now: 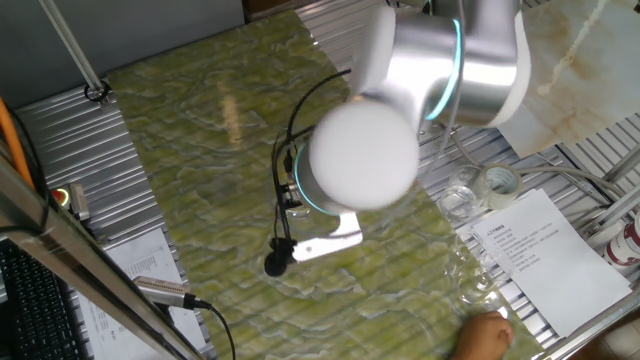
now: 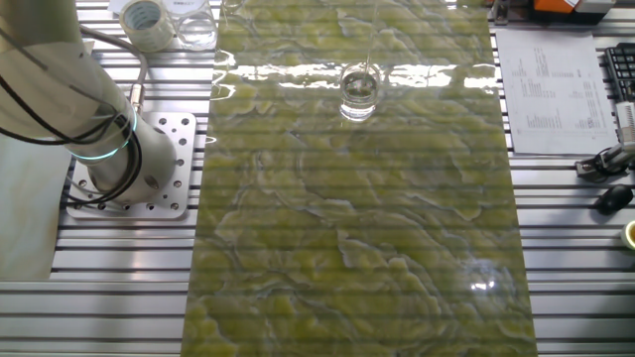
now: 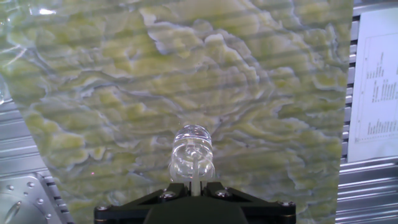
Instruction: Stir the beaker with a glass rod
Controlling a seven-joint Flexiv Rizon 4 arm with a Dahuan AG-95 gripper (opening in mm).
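Nearest you in the hand view, the end effector pinches the thin glass rod, which runs down into the beaker straight below it. The beaker stands on the green marbled mat, with bare mat all around it. Farther off, the mat gives way to the desk's ribbed metal, holding printed sheets and a tape roll.

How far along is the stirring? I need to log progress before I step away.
Done: the glass rod looks picked up, sitting between the jaws of the gripper. In hand: the rod reaches down into the beaker, which stands upright on the green mat. Left: the stirring itself, which one moment cannot confirm, then lifting the rod out.
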